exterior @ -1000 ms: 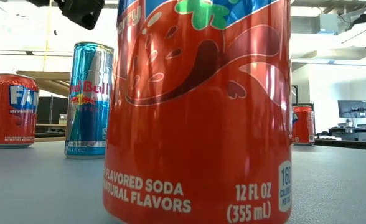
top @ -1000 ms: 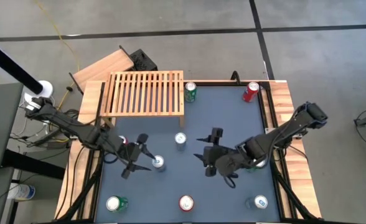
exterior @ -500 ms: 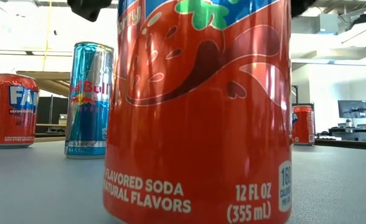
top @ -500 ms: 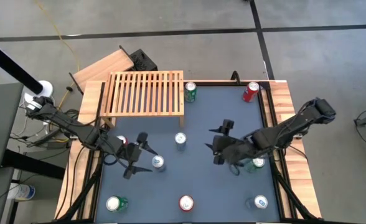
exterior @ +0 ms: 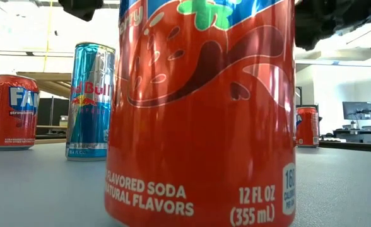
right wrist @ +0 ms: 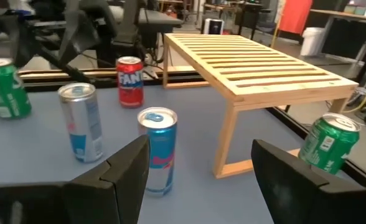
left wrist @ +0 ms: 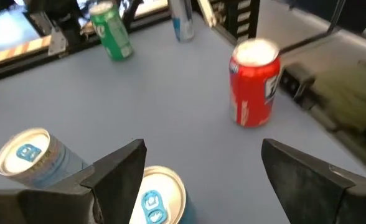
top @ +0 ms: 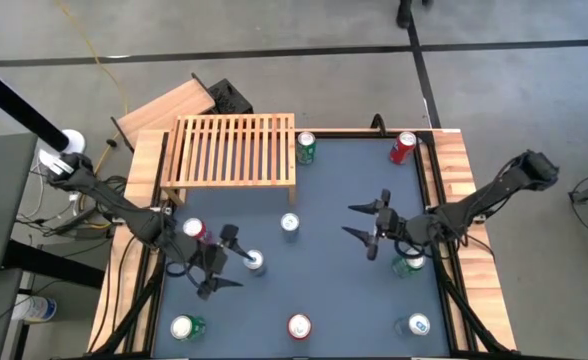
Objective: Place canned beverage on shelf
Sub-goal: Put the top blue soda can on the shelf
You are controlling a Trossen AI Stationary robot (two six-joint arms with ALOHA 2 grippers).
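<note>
the slatted shelf [right wrist: 258,65] stands empty; a slim blue can [right wrist: 157,151] near its leg, a red can [right wrist: 130,81] and possibly sprite cans beyond.

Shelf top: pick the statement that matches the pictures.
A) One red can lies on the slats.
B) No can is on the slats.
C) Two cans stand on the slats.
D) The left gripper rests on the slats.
B: in the high view the shelf has bare slats, the nearest can, a green can, stands on the mat beside its right end, and the left gripper hangs over the mat.
</note>
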